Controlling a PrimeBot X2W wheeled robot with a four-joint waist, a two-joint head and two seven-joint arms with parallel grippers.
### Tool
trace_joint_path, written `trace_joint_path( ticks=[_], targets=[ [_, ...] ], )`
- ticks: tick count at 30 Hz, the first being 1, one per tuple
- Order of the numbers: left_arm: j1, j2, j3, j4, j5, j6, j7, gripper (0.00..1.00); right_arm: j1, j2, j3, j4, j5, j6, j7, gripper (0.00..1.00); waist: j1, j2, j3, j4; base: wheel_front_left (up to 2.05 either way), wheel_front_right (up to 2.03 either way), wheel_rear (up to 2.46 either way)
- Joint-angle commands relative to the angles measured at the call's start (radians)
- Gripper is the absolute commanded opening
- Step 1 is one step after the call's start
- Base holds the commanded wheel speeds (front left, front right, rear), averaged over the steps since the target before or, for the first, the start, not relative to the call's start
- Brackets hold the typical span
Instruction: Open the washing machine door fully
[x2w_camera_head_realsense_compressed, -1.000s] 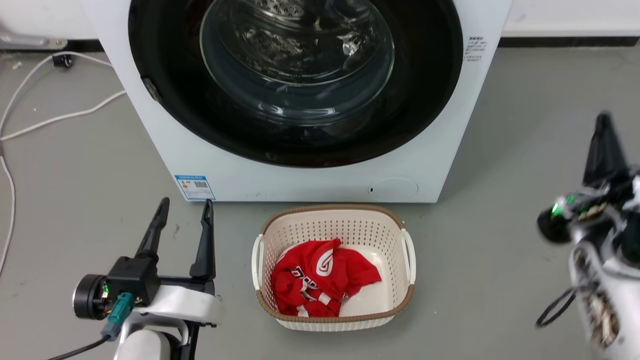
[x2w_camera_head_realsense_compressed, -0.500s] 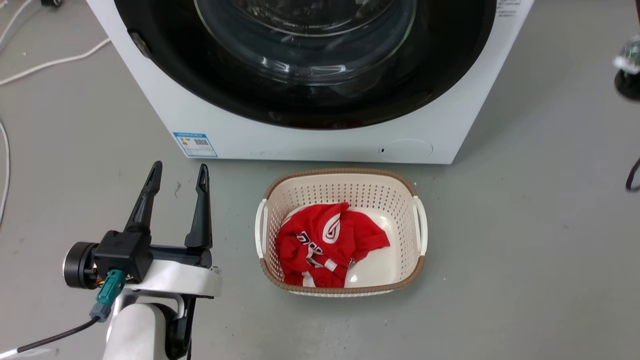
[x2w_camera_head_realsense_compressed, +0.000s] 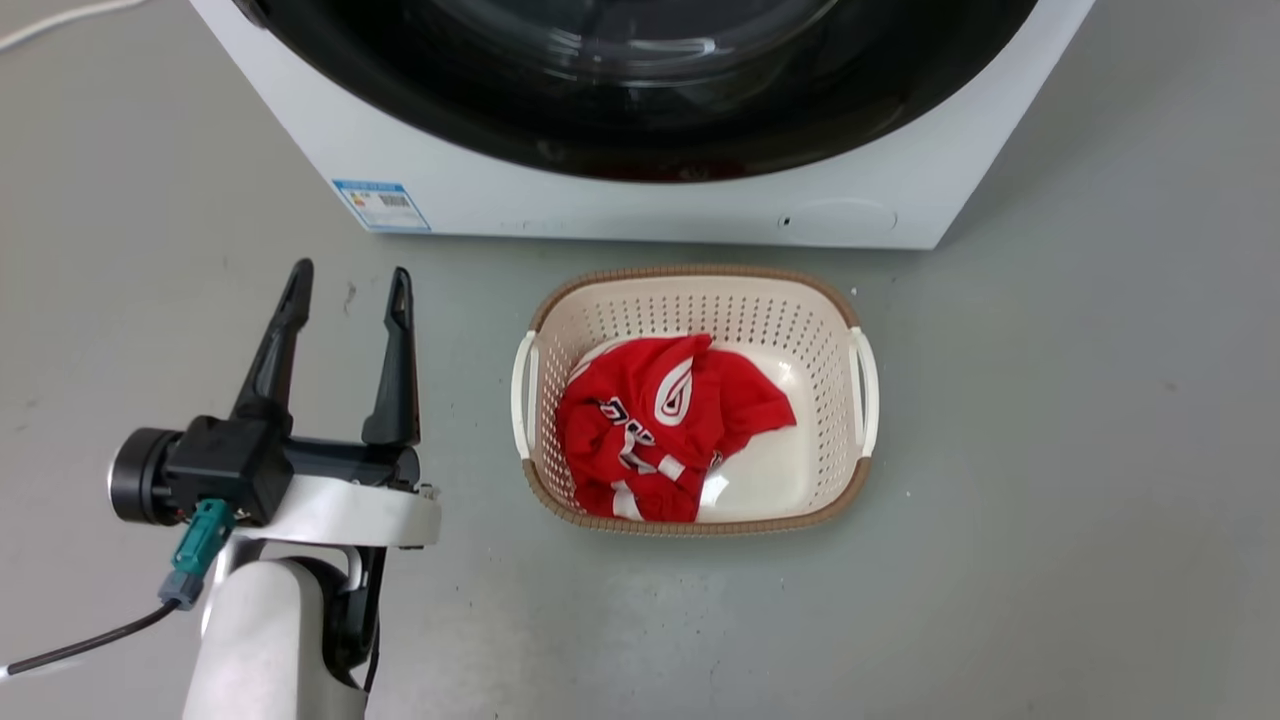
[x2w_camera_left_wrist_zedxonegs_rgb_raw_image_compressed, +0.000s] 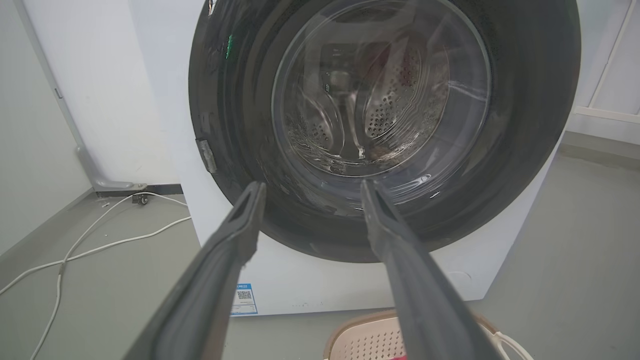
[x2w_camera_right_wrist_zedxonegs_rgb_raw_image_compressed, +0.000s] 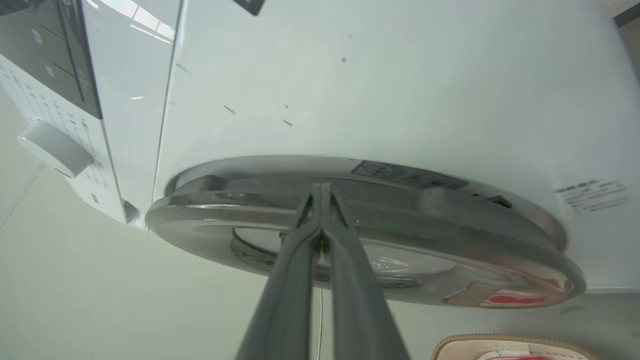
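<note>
Compared with one second ago, the whole head view has shifted: the washing machine (x2w_camera_head_realsense_compressed: 600, 212) now sits higher in the picture and the basket (x2w_camera_head_realsense_compressed: 690, 272) too, so the camera has moved, not the things. The left hand (x2w_camera_head_realsense_compressed: 350, 272) keeps the same pose, its two fingers spread apart and holding nothing.

The washing machine door (x2w_camera_left_wrist_zedxonegs_rgb_raw_image_compressed: 530, 100) stands slightly ajar, just off the white front of the machine. It is a glossy black ring around a clear bulging glass, and the steel drum with its holes shows through the glass. In the right wrist view the door is seen from its edge, and the right hand (x2w_camera_right_wrist_zedxonegs_rgb_raw_image_compressed: 320, 190) has its fingers pressed together, the tips at the door's rim. Whether they touch the rim I cannot tell.

The basket stands on the grey floor (x2w_camera_head_realsense_compressed: 1050, 450) just in front of the machine, under the door, with a red garment (x2w_camera_head_realsense_compressed: 670, 430) inside. A small blue label (x2w_camera_head_realsense_compressed: 380, 205) is at the machine's lower corner, and a white cable (x2w_camera_left_wrist_zedxonegs_rgb_raw_image_compressed: 100, 245) lies on the floor beside the machine.
</note>
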Motion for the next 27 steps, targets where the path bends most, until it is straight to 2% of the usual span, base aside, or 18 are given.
trace_joint_path(
  ticks=[1, 11, 14, 27],
  targets=[
    [-0.018, 0.005, 0.002, -0.006, -0.003, -0.004, -0.002, 1.00, -0.039, 0.023, 0.014, 0.028, -0.009, 0.000, 0.008, 0.00, -0.0001, 0.0000, 0.026, 0.004, 0.00, 0.00, 0.00],
    [-0.055, 0.008, 0.001, -0.014, -0.004, -0.005, -0.002, 1.00, -0.132, 0.080, 0.065, 0.088, -0.038, 0.000, 0.007, 0.00, -0.0001, 0.0000, 0.094, 0.016, 0.00, 0.00, 0.00],
    [-0.058, 0.007, -0.001, -0.012, -0.005, -0.005, -0.002, 1.00, -0.117, 0.070, 0.075, 0.089, -0.033, 0.000, 0.007, 0.00, -0.0001, 0.0000, 0.107, 0.019, 0.00, 0.00, 0.00],
    [-0.068, 0.002, -0.003, -0.004, -0.001, -0.006, -0.002, 1.00, -0.097, 0.079, 0.106, 0.088, 0.016, 0.000, 0.126, 0.00, -0.0001, 0.0000, 0.106, 0.012, 0.00, 0.00, 0.00]
  ],
)
